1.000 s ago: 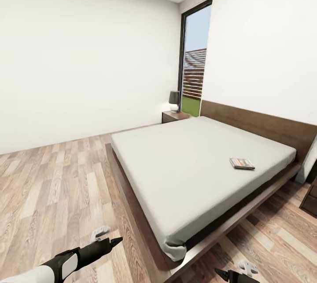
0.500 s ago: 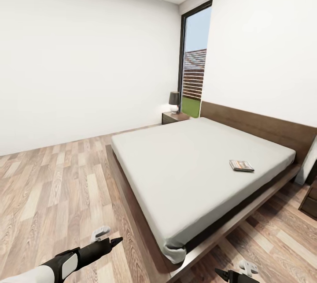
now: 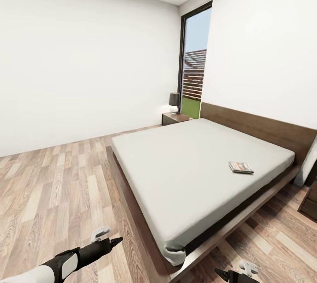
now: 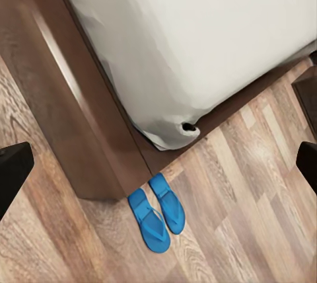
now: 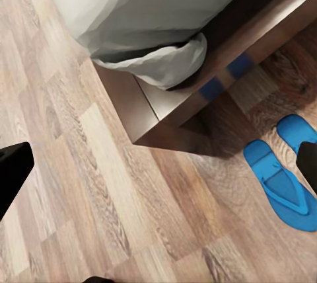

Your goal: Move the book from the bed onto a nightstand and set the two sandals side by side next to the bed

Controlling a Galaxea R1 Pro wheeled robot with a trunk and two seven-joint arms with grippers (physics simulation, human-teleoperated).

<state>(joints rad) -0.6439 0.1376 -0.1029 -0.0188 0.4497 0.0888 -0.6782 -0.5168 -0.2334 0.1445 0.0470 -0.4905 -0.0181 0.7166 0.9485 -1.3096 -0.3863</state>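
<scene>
Closest to you, your left gripper (image 3: 115,241) pokes out low over the wood plank floor (image 3: 48,186), and its fingers (image 4: 13,170) sit wide apart at the two edges of the left wrist view; your right gripper (image 3: 222,273) just peeks in at the bottom of the head view, its fingers (image 5: 12,167) likewise spread far apart, and neither holds anything. Right below them, the two sandals (image 4: 157,211) lie side by side on the floor, touching or nearly touching each other, just beside the foot corner of the bed (image 3: 132,195); the right wrist view shows them (image 5: 281,180) too, next to the dark frame corner where the mattress edge bunches up. Farther along, the book (image 3: 241,167) lies flat on the pale mattress, toward the headboard end and near the bed's right edge, well apart from both grippers. Beyond it, at the far side of the headboard, you see a nightstand (image 3: 175,117) carrying a small dark-shaded lamp (image 3: 175,101), beside the tall dark-framed window (image 3: 193,67); the edge of another dark cabinet (image 3: 310,201) shows at the right border
</scene>
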